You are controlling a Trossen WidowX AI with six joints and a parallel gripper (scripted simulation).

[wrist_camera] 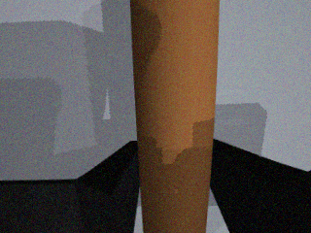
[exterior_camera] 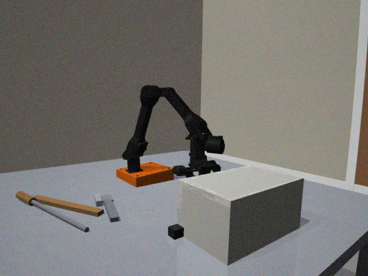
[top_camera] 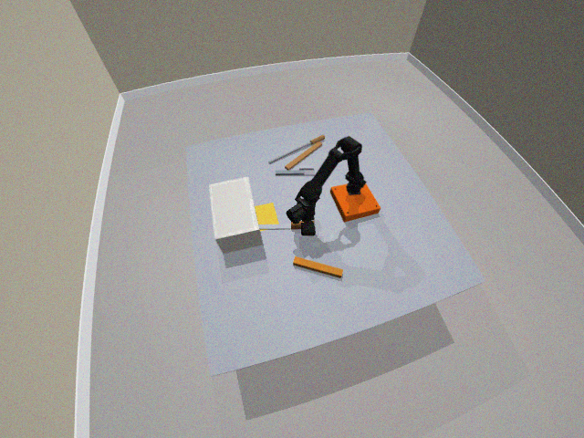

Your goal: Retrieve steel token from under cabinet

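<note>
My gripper [top_camera: 302,226] [wrist_camera: 170,148] is shut on the brown wooden handle [top_camera: 296,225] [wrist_camera: 175,97] of a thin grey rod tool. Its rod [top_camera: 278,229] points to the white cabinet [top_camera: 233,207] [exterior_camera: 264,217] and crosses the near edge of the yellow marked area [top_camera: 267,214]. The rod's far end meets the cabinet's front edge in the top view; whether it reaches underneath I cannot tell. In the exterior view the cabinet hides the fingertips, the tool and the marked area. The steel token and the vent slots are not visible in any view.
Another rod with a wooden handle [top_camera: 318,139] [exterior_camera: 59,215], a wooden bar [top_camera: 304,155] [exterior_camera: 68,205] and grey metal pieces [top_camera: 289,172] [exterior_camera: 110,209] lie to one side. An orange-brown bar [top_camera: 317,266] lies opposite. A small black cube [exterior_camera: 175,231] is beside the cabinet.
</note>
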